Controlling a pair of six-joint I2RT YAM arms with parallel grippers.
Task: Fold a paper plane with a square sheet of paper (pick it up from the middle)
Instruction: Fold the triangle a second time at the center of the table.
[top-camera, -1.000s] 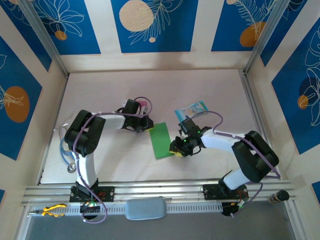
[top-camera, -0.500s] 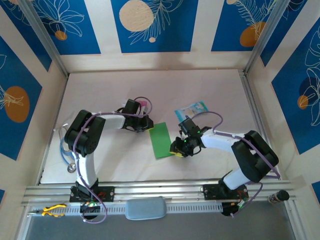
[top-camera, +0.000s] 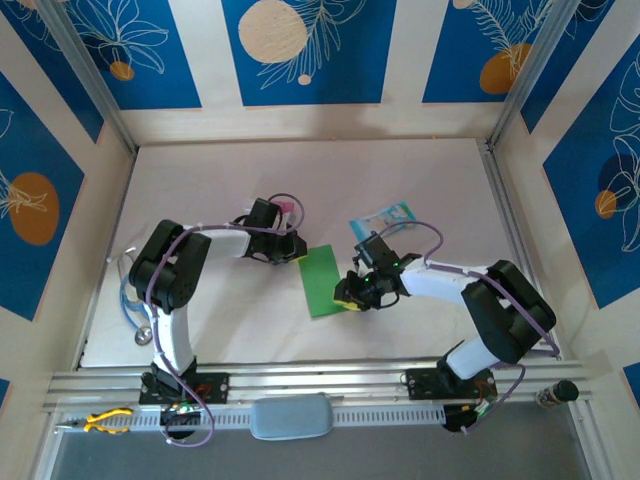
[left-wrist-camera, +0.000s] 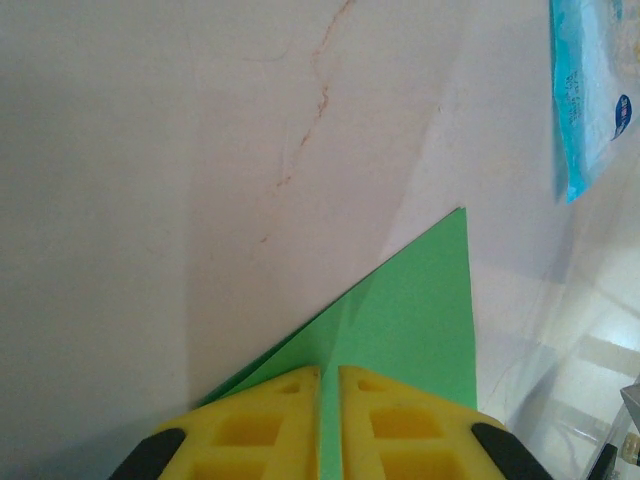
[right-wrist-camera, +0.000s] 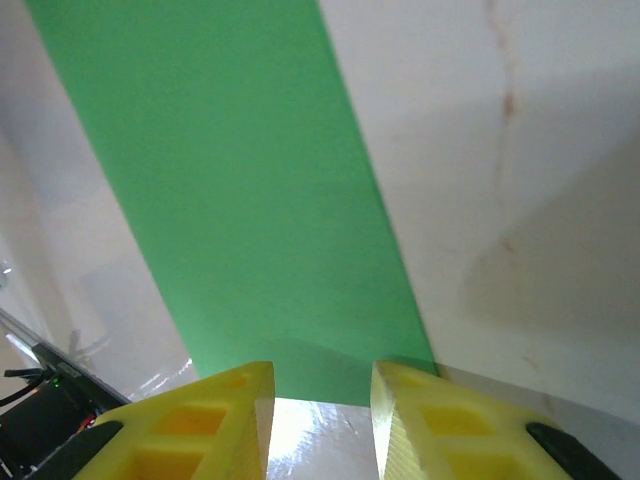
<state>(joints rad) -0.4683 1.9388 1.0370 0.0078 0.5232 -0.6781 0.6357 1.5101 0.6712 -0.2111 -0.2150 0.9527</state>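
Step, likely: paper (top-camera: 322, 280) half-folded, being set for next crease. Left claw (left-wrist-camera: 328, 375) slightly open over paper corner, sheet ahead. Right claw (right-wrist-camera: 322, 385) part-spread, paper edge just ahead of tips. Next: slide onto edge, nip gently, avoid skewing fold.

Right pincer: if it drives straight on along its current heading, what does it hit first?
The green sheet. Its near edge lies on the table just ahead of the right pincer, whose jaws stand apart. Height is unclear, so it may skim over the paper rather than catch the edge.
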